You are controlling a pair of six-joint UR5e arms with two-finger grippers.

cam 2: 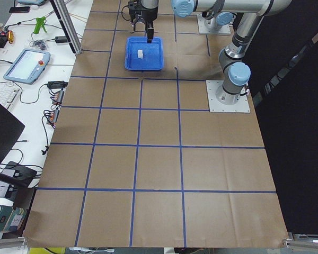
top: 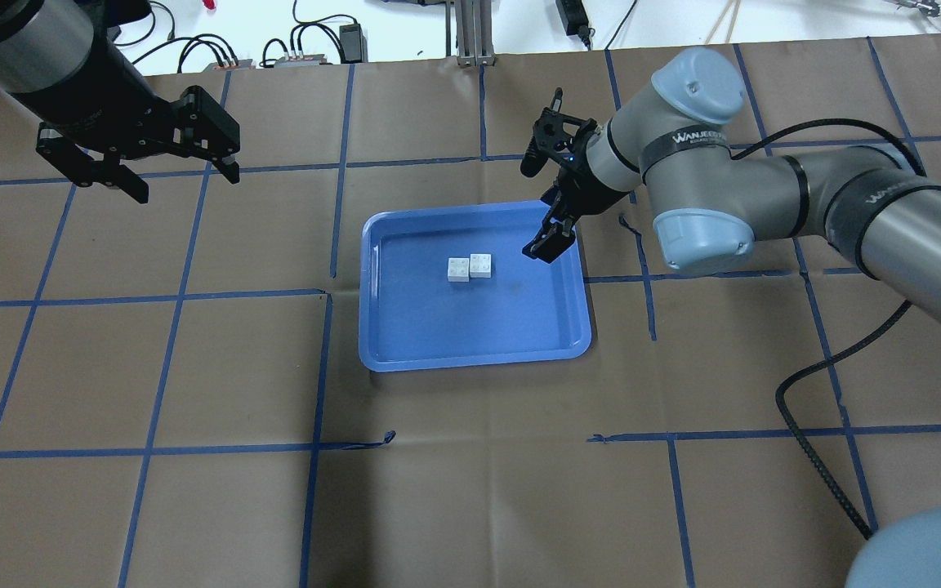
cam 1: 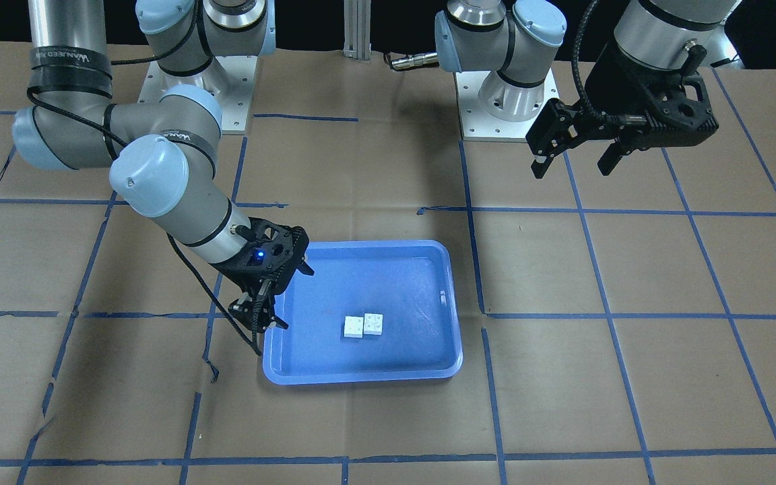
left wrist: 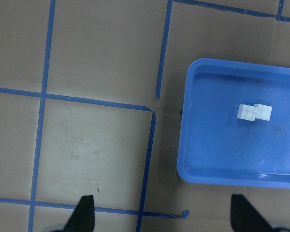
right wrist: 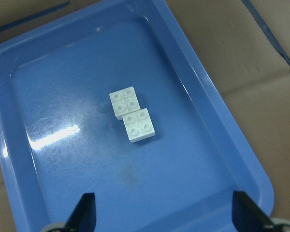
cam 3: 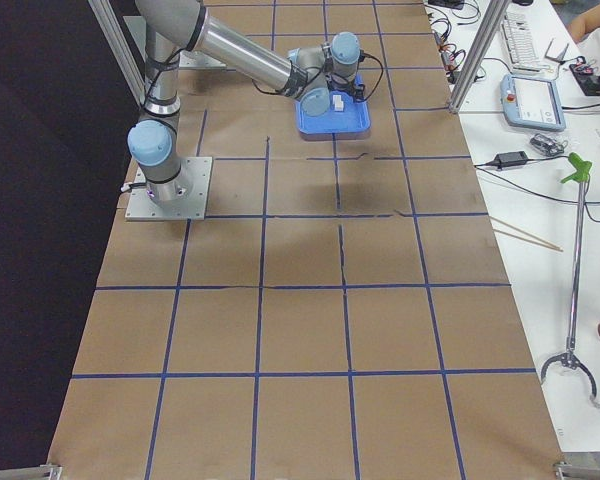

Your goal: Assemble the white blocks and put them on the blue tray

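Brown-papered table (top: 193, 367) carries the blue tray (top: 474, 360) with the white blocks (top: 469, 267) touching inside; we judge the right gripper (top: 546, 247), wide and empty over its rim, could knock them apart on a low sweep; the left gripper (top: 185, 184) hangs wide, well away.

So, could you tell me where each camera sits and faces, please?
Front: across the table, facing the robot, steeply down; right hand at the tray.
Overhead: behind the robot, looking forward and down; left hand at left.
Left side: table's left end, looking along it; left arm nearest.
Right side: table's right end; right arm nearest.
Left wrist: looks down beside the tray; own fingertips.
Right wrist: looks into the tray; own fingertips.
Both wrist views share the blocks.
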